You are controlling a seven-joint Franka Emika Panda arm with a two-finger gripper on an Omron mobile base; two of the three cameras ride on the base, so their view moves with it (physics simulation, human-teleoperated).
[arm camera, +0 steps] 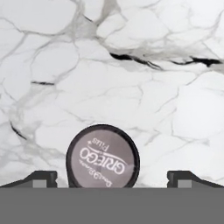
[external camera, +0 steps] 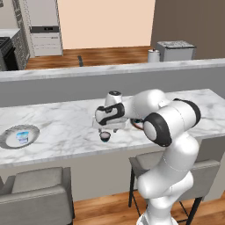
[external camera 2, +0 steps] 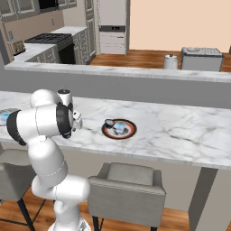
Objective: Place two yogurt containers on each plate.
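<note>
Your jaws [arm camera: 112,179] are spread wide, and a dark yogurt container [arm camera: 103,156] sits right between them. In the hand view you see its pale grey lid from above, printed "GRIEGO", with one finger tip [arm camera: 41,178] off to the left and the other off to the right, each with bare marble showing between it and the cup. Nothing is pinched; the tips aren't touching it.

From the left base view, the gripper [external camera: 105,132] hangs just above that same dark cup [external camera: 105,136], which stands on the marble bench [external camera: 66,127] close to the near edge. You've got open marble to its left all the way to the silver-grey plate [external camera: 9,139] at the far left end, where one light blue and white cup [external camera: 22,137] sits on it. That plate is cut off by the frame's left side.

To your right, the reddish-brown rimmed plate [external camera 2: 108,131] lies mid-bench in the right base view, carrying a blue and white cup [external camera 2: 120,129] and a dark cup [external camera 2: 109,122] side by side. In the left base view your own forearm hides nearly all of it. In the right base view the elbow blocks the gripper and the cup beneath it. A raised ledge [external camera 2: 135,71] runs along the bench's far side.
</note>
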